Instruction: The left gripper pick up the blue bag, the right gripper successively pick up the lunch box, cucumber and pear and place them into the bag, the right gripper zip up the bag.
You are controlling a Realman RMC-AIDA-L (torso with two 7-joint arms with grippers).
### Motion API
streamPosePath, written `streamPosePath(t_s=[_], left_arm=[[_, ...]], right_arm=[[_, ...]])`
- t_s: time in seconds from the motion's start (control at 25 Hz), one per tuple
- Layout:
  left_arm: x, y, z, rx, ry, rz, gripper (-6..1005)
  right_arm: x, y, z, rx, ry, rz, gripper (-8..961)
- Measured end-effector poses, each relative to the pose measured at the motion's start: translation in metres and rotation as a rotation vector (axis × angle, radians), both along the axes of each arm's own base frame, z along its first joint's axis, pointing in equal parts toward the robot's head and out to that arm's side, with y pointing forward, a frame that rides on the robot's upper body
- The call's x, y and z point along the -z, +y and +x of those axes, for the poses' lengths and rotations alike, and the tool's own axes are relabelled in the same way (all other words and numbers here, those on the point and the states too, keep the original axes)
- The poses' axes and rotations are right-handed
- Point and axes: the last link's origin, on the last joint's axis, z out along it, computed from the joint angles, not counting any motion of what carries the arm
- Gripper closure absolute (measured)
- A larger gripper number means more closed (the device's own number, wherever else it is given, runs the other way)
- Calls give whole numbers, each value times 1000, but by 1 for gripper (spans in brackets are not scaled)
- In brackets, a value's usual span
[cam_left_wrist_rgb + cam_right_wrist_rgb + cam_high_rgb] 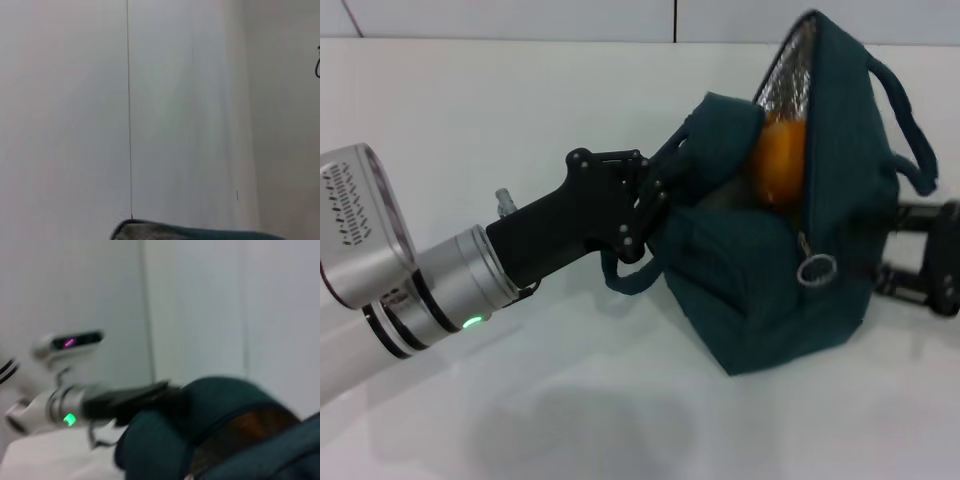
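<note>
At blue bag [770, 290] rim, left hand [655, 195] clamped

White table [570, 420]: glossy, faint soft shadows on the near part. White wall [520, 18] behind it, panelled; thin dark vertical seams visible in head view. Same wall fills the left wrist view [200, 100], one dark seam line [129, 110] running down it.

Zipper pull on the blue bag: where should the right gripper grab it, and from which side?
Pinch the silver ring pull: it hangs free at the low end of the open zipper on the blue bag, facing the camera. Probably approach from the bag's front, the robot's right; the right gripper is at the bag's right side. The left gripper holds the bag's left flap.
</note>
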Motion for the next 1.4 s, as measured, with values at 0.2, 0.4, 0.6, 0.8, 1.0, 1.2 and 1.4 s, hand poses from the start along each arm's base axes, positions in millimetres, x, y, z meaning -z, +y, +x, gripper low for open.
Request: streamPosePath(t_s=[0.2,0.4,0.6,0.8,1.0,1.2,1.4], left_arm=[[4,-3,3,29,9,34,892],[8,-2,6,34,17,38,888],[8,0,7,34,24,39,884],[9,1,9,37,28,38,880],[11,4,8,26,38,38,876],[12,4,10,26,37,39,872],[12,4,9,23,36,54,867]], right_arm=[[-9,0,0,-9,25,23,487],[-4,-8,0,-47,-11,-56,495],[5,-15,0,-69,-54,-131,497],[11,-11,-1,-63,-65,-129,496],[24,-8,-11,-102,-94,-168,510],[37,-5,-19,-119,-129,-222,533],[33,-4,-20,-129,-98,-181,556]])
